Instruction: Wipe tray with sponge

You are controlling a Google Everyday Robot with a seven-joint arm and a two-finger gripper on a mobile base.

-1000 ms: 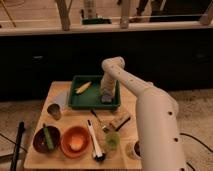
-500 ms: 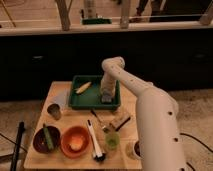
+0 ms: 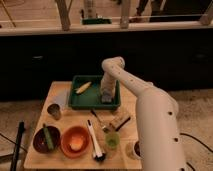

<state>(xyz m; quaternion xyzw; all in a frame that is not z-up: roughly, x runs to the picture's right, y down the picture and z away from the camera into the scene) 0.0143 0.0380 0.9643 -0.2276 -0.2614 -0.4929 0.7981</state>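
The dark green tray (image 3: 80,101) sits at the back of the wooden table. A yellow corn-like item (image 3: 83,87) lies in its left half. My gripper (image 3: 107,97) reaches down into the tray's right half from the white arm. The pale blue-grey sponge (image 3: 107,99) is under the gripper tip, pressed on the tray floor.
In front of the tray stand a metal cup (image 3: 54,111), a dark bowl (image 3: 46,139) with a green item, an orange bowl (image 3: 75,141), a white-handled brush (image 3: 94,140), a green cup (image 3: 111,141) and a wooden brush (image 3: 120,120). The arm covers the table's right side.
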